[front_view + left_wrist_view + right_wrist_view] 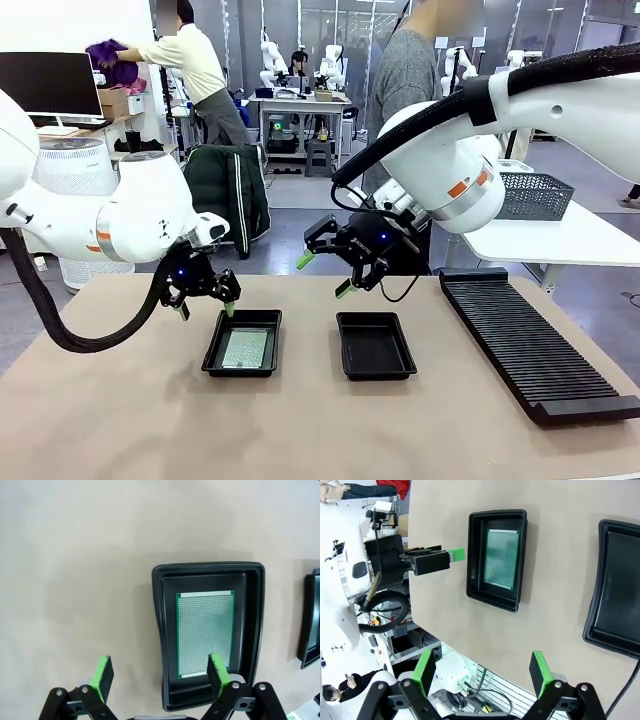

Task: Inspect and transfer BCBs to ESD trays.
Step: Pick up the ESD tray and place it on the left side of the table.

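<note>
In left tray: 1 BCB flat, below spread left fingers.

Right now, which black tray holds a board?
The left tray, by the left gripper: a green board lies flat inside. The right tray is empty.

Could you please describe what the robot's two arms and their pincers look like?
The left arm and the right arm are glossy white with rounded joints and small orange marks near the wrist. A black ribbed hose runs along each. The left pincer and right pincer are black, each with two fingers bearing bright green pads and a small blue light.
</note>
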Robot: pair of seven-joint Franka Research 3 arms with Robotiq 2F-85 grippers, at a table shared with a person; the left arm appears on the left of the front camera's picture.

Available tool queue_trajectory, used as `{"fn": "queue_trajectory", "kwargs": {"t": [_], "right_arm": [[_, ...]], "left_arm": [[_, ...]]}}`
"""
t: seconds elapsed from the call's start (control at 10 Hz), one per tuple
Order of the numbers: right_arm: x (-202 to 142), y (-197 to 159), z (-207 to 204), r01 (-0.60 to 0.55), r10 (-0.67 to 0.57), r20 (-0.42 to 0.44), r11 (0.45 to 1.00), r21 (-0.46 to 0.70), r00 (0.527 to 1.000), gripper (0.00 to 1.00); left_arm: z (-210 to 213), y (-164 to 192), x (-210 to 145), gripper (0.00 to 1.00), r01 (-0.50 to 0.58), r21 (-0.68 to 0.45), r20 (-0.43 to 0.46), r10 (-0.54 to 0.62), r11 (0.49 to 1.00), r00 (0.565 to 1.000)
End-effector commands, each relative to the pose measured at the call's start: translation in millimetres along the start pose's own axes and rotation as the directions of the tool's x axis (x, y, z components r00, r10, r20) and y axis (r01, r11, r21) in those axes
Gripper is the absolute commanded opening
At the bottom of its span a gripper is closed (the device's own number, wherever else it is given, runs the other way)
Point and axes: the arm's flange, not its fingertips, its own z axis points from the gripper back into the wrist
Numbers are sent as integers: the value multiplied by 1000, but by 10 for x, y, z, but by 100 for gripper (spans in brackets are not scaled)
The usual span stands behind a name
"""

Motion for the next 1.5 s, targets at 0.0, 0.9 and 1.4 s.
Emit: {"fn": "queue_trajectory", "kwargs": {"t": [0.0,0.9,1.4], "right_arm": [[21,7,-57,-28,28,7,999,27,1000,100],[0,0,0,0,0,0,1000,0,1000,100],[0,0,0,0,0,0,1000,0,1000,100]], "left_arm": [[-174,-66,-38,100,-20,59,22,19,998,1000],[-443,-167,3,100,0,90,25,-2,996,1000],[-525,-187,8,79,14,79,-6,-14,997,1000]]}}
